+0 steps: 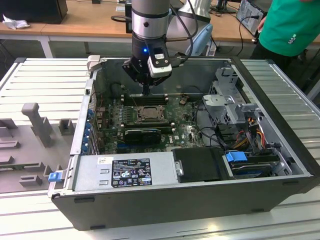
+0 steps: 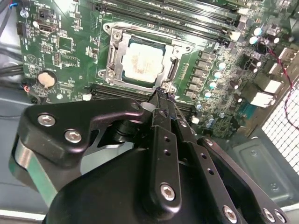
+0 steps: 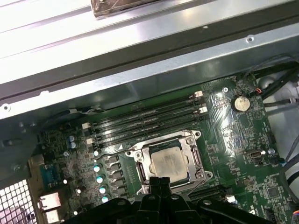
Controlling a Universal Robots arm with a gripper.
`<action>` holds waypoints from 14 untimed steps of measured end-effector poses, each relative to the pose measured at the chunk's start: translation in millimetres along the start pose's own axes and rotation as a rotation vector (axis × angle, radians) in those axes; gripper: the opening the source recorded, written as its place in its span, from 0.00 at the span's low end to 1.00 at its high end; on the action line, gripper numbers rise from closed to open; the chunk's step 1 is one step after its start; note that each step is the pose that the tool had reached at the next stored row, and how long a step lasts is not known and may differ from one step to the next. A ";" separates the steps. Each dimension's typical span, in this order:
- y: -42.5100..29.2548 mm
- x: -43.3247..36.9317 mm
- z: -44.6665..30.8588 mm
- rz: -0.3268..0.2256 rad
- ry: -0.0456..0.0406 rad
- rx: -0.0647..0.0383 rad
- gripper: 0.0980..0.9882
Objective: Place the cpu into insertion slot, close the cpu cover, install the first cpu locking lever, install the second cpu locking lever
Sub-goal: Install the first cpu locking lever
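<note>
The cpu [image 2: 139,63] [image 3: 169,162], a pale silvery square, lies flat in the insertion slot [image 1: 148,114] on the green motherboard inside the open computer case. The cpu cover [image 2: 112,58] [image 3: 193,157], a silvery frame, lies down around the chip with the chip's face showing through its window. My gripper [image 1: 146,91] [image 2: 161,94] [image 3: 159,180] hangs several centimetres above the socket, about over its middle. Its fingertips are pressed together with nothing between them. I cannot tell how the locking levers stand.
Long black memory slots [image 3: 145,123] run beside the socket. A black graphics card [image 1: 142,134] lies on its near side, and the power supply [image 1: 125,172] is at the case front. A drive cage with cables [image 1: 235,112] fills the exterior view's right. A person in green [image 1: 290,25] stands behind.
</note>
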State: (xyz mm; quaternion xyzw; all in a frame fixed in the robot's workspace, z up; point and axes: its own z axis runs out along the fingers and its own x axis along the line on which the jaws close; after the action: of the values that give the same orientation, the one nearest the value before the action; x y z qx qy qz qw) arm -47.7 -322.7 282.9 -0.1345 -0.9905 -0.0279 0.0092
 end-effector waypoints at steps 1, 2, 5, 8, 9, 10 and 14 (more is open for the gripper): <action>0.0 0.0 0.0 -0.008 0.0004 0.000 0.01; 0.0 0.0 0.0 -0.029 0.0015 0.001 0.01; 0.0 0.0 0.0 -0.056 0.0030 0.001 0.01; 0.0 0.0 0.0 -0.093 0.0049 0.002 0.01; 0.0 0.0 0.0 -0.109 0.0057 0.003 0.01; 0.0 0.0 0.0 -0.119 0.0063 0.003 0.01; 0.0 0.0 0.0 -0.174 0.0092 0.004 0.01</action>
State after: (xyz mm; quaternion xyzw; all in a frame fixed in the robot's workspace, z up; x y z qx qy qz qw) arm -47.7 -322.7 282.9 -0.0479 -0.9984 -0.0271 0.0116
